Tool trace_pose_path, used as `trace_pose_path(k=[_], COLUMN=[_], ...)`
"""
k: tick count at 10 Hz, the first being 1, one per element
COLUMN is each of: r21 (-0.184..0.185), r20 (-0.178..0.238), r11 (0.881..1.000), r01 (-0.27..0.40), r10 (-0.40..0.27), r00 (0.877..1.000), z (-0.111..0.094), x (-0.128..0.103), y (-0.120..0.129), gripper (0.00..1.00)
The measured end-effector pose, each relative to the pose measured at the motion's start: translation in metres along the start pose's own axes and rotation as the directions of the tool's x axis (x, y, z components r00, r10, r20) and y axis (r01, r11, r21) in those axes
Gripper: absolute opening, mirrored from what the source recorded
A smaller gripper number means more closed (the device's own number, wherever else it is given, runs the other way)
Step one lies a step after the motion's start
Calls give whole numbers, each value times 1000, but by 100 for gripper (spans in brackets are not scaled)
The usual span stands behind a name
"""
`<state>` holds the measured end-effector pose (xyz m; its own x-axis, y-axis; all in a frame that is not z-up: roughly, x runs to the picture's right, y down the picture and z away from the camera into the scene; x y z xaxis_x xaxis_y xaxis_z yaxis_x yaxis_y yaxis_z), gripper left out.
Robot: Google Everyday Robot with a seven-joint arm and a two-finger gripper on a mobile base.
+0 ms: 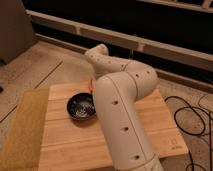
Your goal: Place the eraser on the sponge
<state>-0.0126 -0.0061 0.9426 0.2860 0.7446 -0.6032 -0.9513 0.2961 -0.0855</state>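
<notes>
One black bowl (81, 106) sits on the table (65, 147) beside the arm (120, 115). The pincer seems hidden behind that arm at the far edge; its state cannot be told.

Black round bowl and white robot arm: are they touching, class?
Cannot tell. Camera view: the white robot arm overlaps the right rim of the black round bowl, hiding any gap. The gripper is hidden beyond the arm's far end.

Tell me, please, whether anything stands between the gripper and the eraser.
Cannot tell: the arm hides the gripper over the table's far edge; neither eraser nor sponge shows. A black bowl sits beside it.
</notes>
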Motion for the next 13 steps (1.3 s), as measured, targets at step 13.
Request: trace_pose_path(k=[13], r21=[39], r20=[-120], r11=[981], r01=[-187], r10=[191], r00=[974], z=[11], x=[96], y=[-8], gripper=[0])
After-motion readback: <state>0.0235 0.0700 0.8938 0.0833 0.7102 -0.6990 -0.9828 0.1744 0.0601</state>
